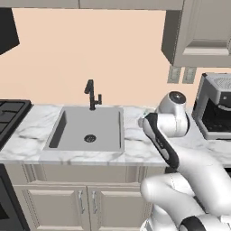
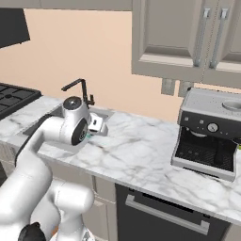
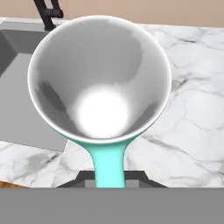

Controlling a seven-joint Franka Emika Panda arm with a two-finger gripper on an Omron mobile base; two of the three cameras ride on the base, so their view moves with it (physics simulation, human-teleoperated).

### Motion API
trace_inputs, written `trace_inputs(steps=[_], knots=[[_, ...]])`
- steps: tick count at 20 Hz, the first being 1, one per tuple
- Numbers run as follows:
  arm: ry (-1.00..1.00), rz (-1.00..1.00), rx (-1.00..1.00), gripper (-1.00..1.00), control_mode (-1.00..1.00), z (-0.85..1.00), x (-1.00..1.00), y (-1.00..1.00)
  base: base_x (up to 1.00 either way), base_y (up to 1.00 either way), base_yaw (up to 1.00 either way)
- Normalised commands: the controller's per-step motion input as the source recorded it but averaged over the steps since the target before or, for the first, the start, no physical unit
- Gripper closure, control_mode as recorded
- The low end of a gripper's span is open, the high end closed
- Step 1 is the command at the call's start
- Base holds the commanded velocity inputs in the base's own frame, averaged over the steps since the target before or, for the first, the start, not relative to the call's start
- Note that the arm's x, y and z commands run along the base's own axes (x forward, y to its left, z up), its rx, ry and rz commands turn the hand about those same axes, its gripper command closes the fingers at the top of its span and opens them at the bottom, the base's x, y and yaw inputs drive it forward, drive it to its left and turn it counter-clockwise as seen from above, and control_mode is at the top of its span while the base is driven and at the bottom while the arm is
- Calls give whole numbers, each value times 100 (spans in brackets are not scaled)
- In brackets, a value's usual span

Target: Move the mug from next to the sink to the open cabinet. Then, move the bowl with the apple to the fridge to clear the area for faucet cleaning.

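Observation:
In the hand view the teal mug (image 3: 100,78) is seen from above, its pale inside facing me and its handle running down to my gripper (image 3: 109,178), which is shut on that handle. The mug is over the marble worktop just right of the grey sink (image 3: 22,83), in front of the black faucet (image 3: 47,13). Whether it rests on the worktop I cannot tell. From the right base view my gripper (image 2: 96,125) sits beside the sink with a sliver of teal mug (image 2: 87,137) under it. A wall cabinet (image 1: 200,34) hangs up right. Bowl, apple and fridge are out of view.
A coffee machine (image 2: 209,134) stands on the worktop (image 2: 136,150) to the right, under the wall cabinets (image 2: 169,37). A black stove (image 1: 11,113) lies left of the sink (image 1: 88,128) and faucet (image 1: 92,94). Bare marble runs between sink and coffee machine.

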Motion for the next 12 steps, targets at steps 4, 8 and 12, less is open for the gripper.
trace_inputs(steps=[4,8,12], knots=[[6,-1,-3,100,-100,17,-44,7,0,0,0],[5,0,0,100,-100,-1,-22,0,0,0,0],[0,0,0,100,100,0,0,0,-100,-4,-6]])
